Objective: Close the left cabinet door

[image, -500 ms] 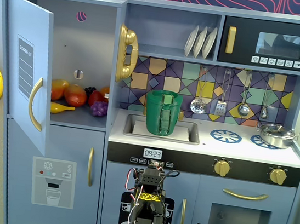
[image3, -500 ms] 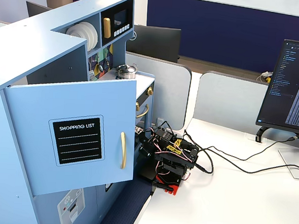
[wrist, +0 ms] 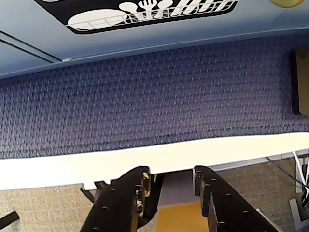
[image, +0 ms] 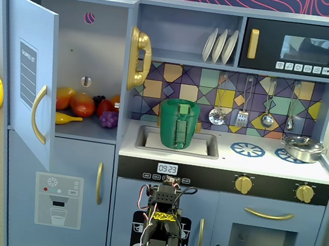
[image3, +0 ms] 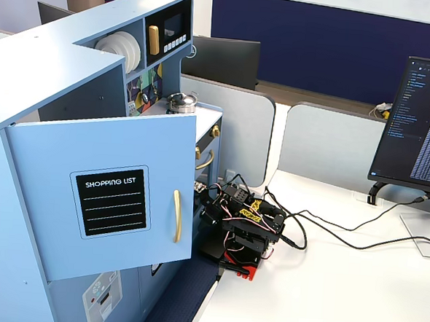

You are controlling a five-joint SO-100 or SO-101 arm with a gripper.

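While the claw (wrist: 169, 186) hangs empty in the wrist view, its two dark fingers (wrist: 123, 198) a narrow gap apart over the blue mat (wrist: 145, 101) and the white edge of the bench (wrist: 96, 166), the arm (image3: 244, 225) sits folded low on the bench in front of the toy kitchen (image: 219, 166), well apart from the door. Up at the kitchen's top left in a fixed view, the left cabinet door (image: 34, 75) stands swung wide open, its gold handle (image: 37, 113) facing outward, toy fruit (image: 85, 106) showing on the shelf behind it; in another fixed view its "SHOPPING LIST" panel (image3: 112, 201) faces the camera.
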